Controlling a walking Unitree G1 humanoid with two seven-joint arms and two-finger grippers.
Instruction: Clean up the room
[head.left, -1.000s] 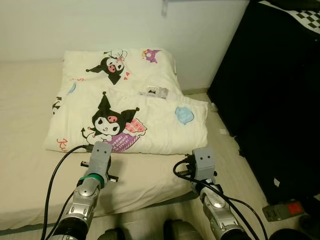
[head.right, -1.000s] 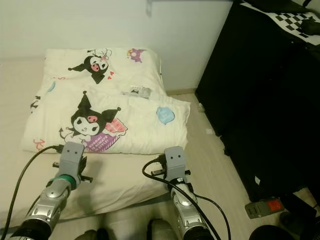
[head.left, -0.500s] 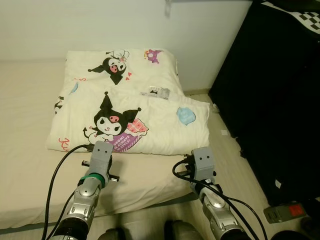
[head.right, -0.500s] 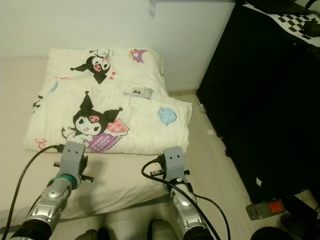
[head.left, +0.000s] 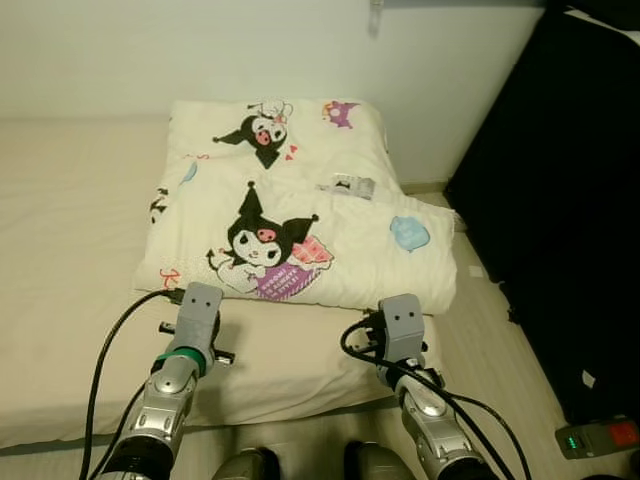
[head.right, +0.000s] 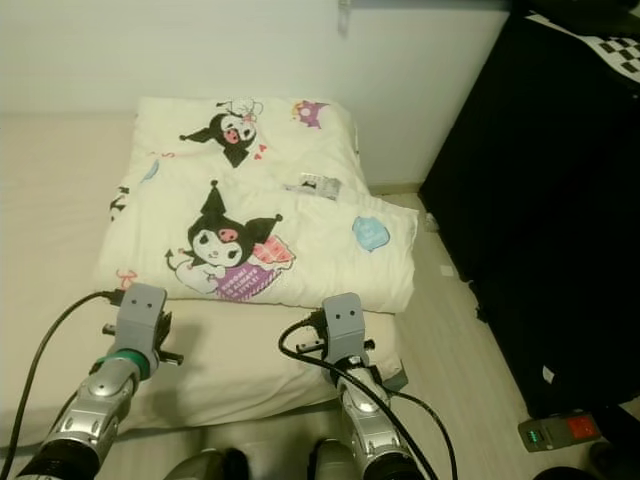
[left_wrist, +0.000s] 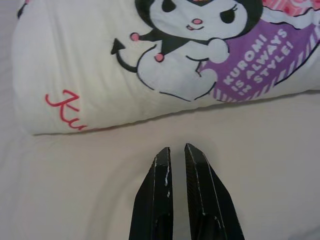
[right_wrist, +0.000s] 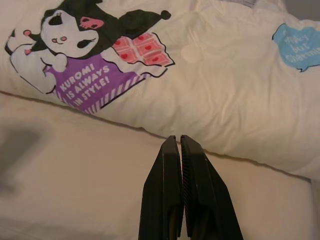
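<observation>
A folded cream quilt (head.left: 300, 220) printed with black cartoon figures lies on a beige mattress (head.left: 70, 250), with a small label (head.left: 348, 186) on its top fold. My left arm (head.left: 197, 312) and right arm (head.left: 400, 320) reach over the mattress just short of the quilt's near edge. The left gripper (left_wrist: 175, 149) is slightly open and empty, hovering over bare sheet near the quilt's red-lettered corner (left_wrist: 65, 107). Shut with nothing in it, the right gripper (right_wrist: 176, 139) points at the quilt's edge to the right of the purple print (right_wrist: 90, 82).
A tall black piece of furniture (head.left: 570, 200) stands along the right. Between it and the mattress runs a strip of pale wood floor (head.left: 485, 300). A grey device with a red patch (head.left: 600, 438) lies on the floor at lower right. A white wall (head.left: 200, 50) backs the mattress.
The whole picture has shifted to the right, so the camera has turned left. Both arms have moved left over the mattress, the right gripper still shut.
</observation>
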